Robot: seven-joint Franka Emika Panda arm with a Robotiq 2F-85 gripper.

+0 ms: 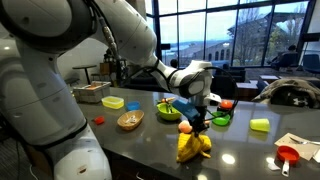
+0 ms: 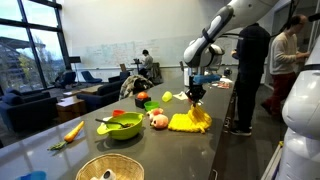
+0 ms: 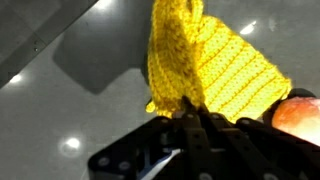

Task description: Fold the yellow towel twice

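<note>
A white robot arm reached in from the upper left of an exterior view, and its tool (image 1: 197, 113) was clamped tight on a pinch of the yellow towel (image 1: 193, 146) just below the centre of the frame. The towel hung from that pinch in a bunched, drooping column. Its lower folds rested on the dark, glossy desk (image 1: 140, 155). That hold suggested one edge was raised so it could be carried over the rest of the cloth. In the wrist view the tool (image 3: 192, 118) came in from the bottom centre, with ribbed yellow fabric gathered between its closed jaws and spreading toward the top of the frame. No flat, tidy fold showed anywhere, so the folding looked barely begun. In an exterior view a peach-coloured fruit (image 2: 159, 120) sat near the towel, toward the centre of the frame, with a green bowl (image 2: 122, 127) further left. Both stood close enough that the cloth probably had to be laid down on the bare desk away from them.
</note>
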